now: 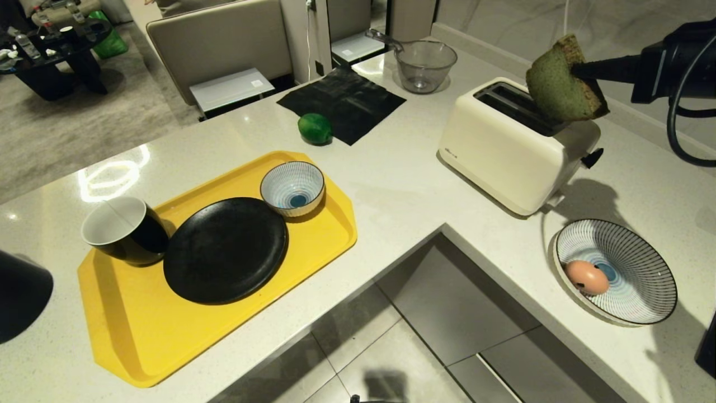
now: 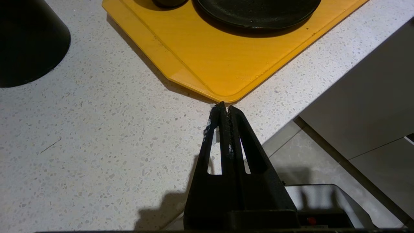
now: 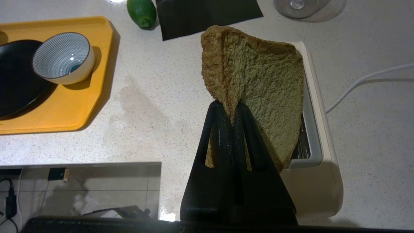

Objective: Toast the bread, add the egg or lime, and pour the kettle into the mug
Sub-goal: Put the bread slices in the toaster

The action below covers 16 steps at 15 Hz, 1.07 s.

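The surface (image 1: 391, 184) lies closest beneath me, then the toaster (image 1: 503, 151). My right pincer (image 3: 233, 111) is clamped on one edge of the bread (image 3: 258, 81), holding it just above the toaster's slots. The slice looks light, soft and crumbly, so an edge pinch will bend it. My left pincer (image 2: 224, 110) is closed, empty, near the tray (image 2: 226, 55).

The speckled white counter (image 1: 391, 184) bears a yellow tray (image 1: 128, 336), toaster (image 1: 503, 157), lime (image 1: 315, 128), black cloth (image 1: 341, 101) and striped bowl (image 1: 643, 263).
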{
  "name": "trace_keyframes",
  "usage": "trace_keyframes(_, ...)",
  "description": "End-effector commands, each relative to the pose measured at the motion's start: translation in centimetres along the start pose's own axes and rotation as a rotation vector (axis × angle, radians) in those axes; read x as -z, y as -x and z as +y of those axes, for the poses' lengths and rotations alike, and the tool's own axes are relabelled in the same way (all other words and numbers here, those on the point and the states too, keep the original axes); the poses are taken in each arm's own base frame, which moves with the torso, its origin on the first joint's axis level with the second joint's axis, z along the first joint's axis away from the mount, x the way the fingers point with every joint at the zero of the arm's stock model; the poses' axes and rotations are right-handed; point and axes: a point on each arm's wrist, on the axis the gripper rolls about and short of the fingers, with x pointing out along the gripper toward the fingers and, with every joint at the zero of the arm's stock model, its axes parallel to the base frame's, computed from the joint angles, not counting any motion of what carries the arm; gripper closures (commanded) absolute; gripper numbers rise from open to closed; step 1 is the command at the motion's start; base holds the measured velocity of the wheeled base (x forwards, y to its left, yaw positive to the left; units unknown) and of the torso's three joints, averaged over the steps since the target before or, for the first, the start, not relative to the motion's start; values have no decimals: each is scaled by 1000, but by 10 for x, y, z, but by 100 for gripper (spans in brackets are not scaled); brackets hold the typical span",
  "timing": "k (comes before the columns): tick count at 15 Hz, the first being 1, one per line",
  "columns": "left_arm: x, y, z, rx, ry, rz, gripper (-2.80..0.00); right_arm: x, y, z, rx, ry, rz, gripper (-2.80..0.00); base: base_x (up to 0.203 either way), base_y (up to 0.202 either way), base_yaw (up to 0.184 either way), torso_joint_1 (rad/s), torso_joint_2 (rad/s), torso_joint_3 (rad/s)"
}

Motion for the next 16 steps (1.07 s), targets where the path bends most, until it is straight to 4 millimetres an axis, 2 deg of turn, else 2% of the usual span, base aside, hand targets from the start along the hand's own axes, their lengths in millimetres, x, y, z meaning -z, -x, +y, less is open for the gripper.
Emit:
trace_keyframes(1, 0, 0, 0, 0, 0, 1, 0, -8, 7, 9, -17, 8, -24, 0, 0, 0, 0, 0, 0, 0)
trace_keyframes(6, 0, 0, 0, 0, 0, 1, 0, -6, 0, 12, -60, -2, -20, 0, 0, 0, 0, 0, 0, 0)
trace_keyframes(16, 0, 0, 0, 0, 0, 0, 0, 13, -11, 11, -162, -58, 23, 0, 0, 0, 0, 0, 0, 0)
